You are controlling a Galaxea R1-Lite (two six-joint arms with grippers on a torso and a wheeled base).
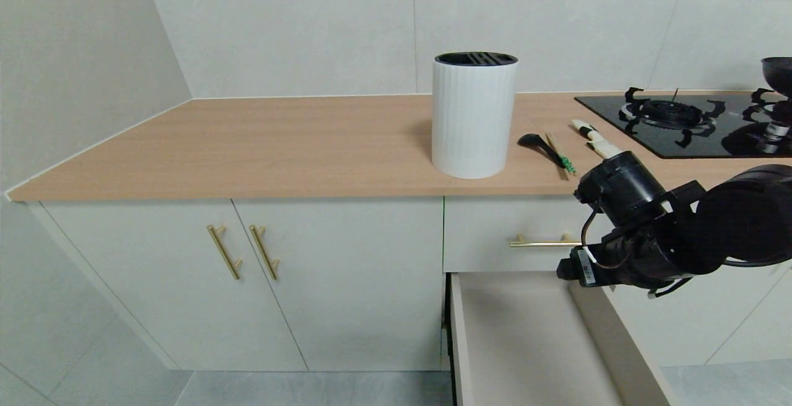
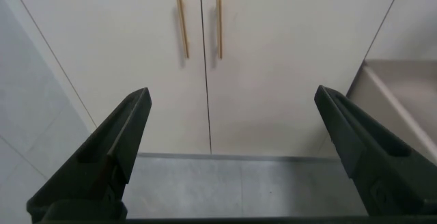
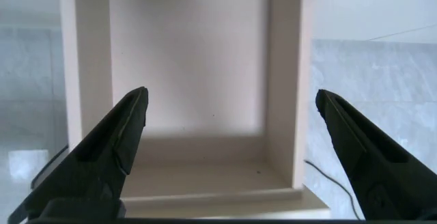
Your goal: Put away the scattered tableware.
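From the head, one white round pot (image 1: 474,121) stands on the wooden table (image 1: 278,146). Just right of it lie one black spoon (image 1: 537,143), thin brown sticks (image 1: 557,152) with a green end, and one pale-handled tool (image 1: 595,140). One black stove (image 1: 680,127) sits far right. Below, one drawer (image 1: 526,332) is pulled out, with the right arm (image 1: 711,233) over its right side.

From the left wrist, the left fingers (image 2: 123,142) are spread wide and hold nothing. They face two gold handles (image 2: 181,26) on the cupboard doors.

From the right wrist, the right fingers (image 3: 116,142) are spread wide and hold nothing, above the drawer.
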